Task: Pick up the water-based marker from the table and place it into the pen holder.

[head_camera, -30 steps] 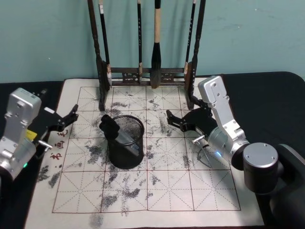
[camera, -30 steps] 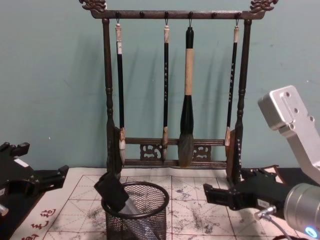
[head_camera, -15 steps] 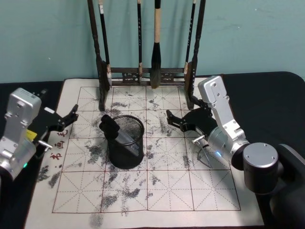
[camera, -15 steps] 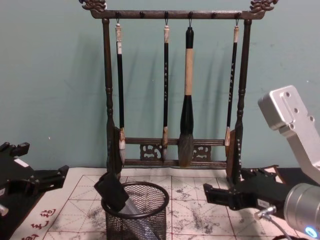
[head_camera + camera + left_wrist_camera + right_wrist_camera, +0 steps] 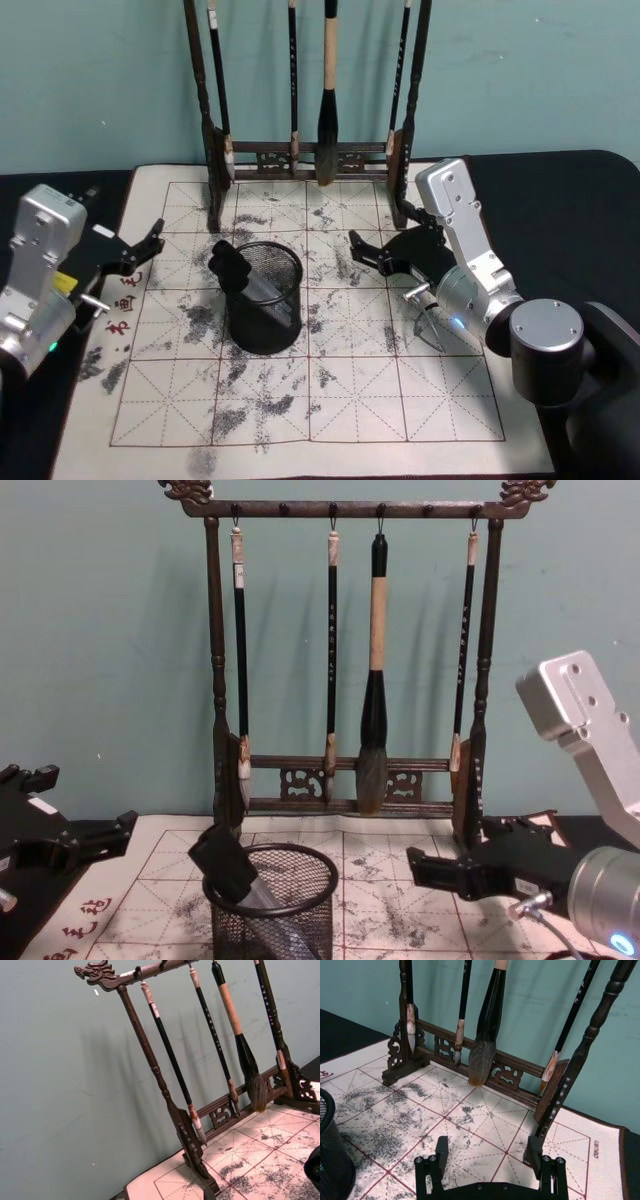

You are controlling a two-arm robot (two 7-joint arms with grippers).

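The black wire-mesh pen holder (image 5: 265,305) (image 5: 275,910) stands left of centre on the gridded felt mat. The water-based marker (image 5: 232,266) (image 5: 228,865) leans inside it, its black cap sticking out over the rim on my left. My right gripper (image 5: 357,252) (image 5: 415,866) (image 5: 487,1152) hovers open and empty to the right of the holder, apart from it. Over the mat's left edge, my left gripper (image 5: 152,242) (image 5: 122,827) is open and holds nothing. The holder's mesh wall (image 5: 331,1160) also shows at the edge of the right wrist view.
A tall dark wooden brush rack (image 5: 310,155) (image 5: 350,800) (image 5: 165,1105) (image 5: 485,1067) with several hanging brushes stands at the mat's far edge. The ink-stained white mat (image 5: 330,400) lies on a black table (image 5: 570,210). A teal wall rises behind.
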